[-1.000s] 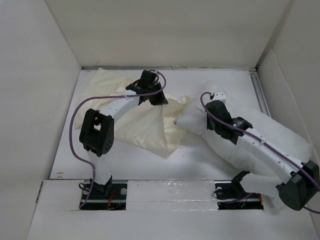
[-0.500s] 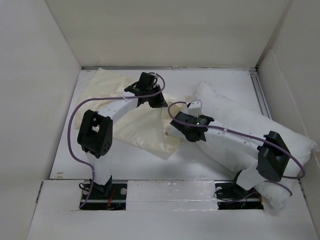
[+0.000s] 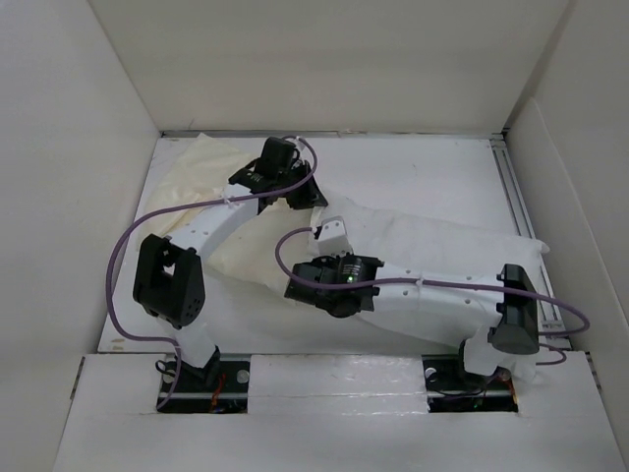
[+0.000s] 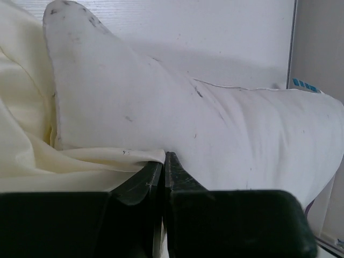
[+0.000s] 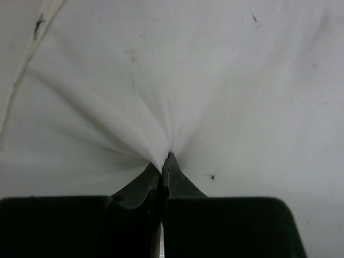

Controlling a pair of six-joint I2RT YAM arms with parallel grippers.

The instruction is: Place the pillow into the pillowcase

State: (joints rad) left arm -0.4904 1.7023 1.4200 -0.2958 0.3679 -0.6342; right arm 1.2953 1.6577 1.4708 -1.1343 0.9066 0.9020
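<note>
Pillow (image 3: pixel 432 241) pulled leftward by right claw (image 5: pixel 165 160); left claw (image 4: pixel 164 157) pinches pillowcase (image 3: pixel 197 177).

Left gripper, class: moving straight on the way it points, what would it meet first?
Probably the pillow: its white side fills the view just beyond the left gripper, shut on the pillowcase edge, though depth is unclear.

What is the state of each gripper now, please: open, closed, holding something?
Left gripper: closed on the pillowcase edge.
Right gripper: closed, pinching the pillow fabric.
</note>
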